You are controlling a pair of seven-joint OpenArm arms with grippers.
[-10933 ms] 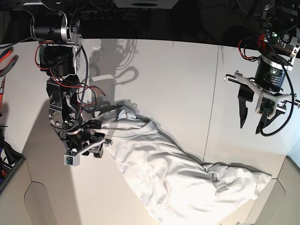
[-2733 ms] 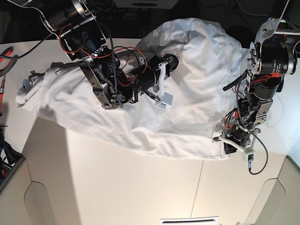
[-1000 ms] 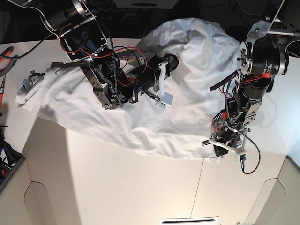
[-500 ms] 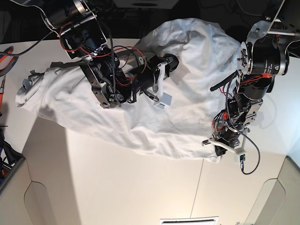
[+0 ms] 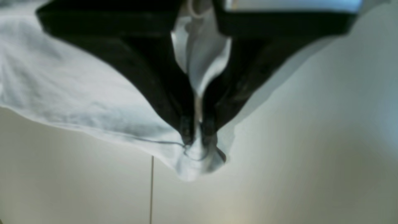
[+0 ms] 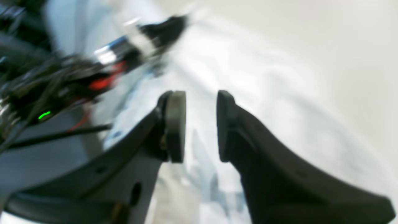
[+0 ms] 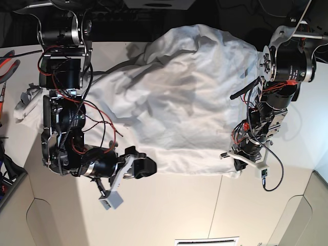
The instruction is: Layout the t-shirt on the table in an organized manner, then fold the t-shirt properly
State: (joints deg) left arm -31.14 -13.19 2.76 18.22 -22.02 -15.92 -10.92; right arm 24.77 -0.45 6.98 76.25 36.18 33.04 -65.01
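The white t-shirt (image 7: 179,102) lies spread wide over the far half of the white table (image 7: 169,215), wrinkled, with one end bunched at the far left. My left gripper (image 7: 240,165) is shut on the shirt's lower right corner; in the left wrist view the dark fingers (image 5: 183,124) pinch the fabric (image 5: 77,93) just above the table (image 5: 311,155). My right gripper (image 7: 148,166) is at the shirt's near edge on the left side. In the blurred right wrist view it (image 6: 200,124) is open, with the shirt (image 6: 264,87) beyond it and nothing between the pads.
Red-handled pliers (image 7: 7,61) lie at the table's far left edge. A thin dark seam (image 7: 218,205) crosses the table right of centre and also shows in the left wrist view (image 5: 151,186). The table's near corners are notched.
My right arm has swung from the shirt's middle down to its near edge on the left. The shirt's centre has dropped flatter. The left gripper has come down and closed on the shirt.
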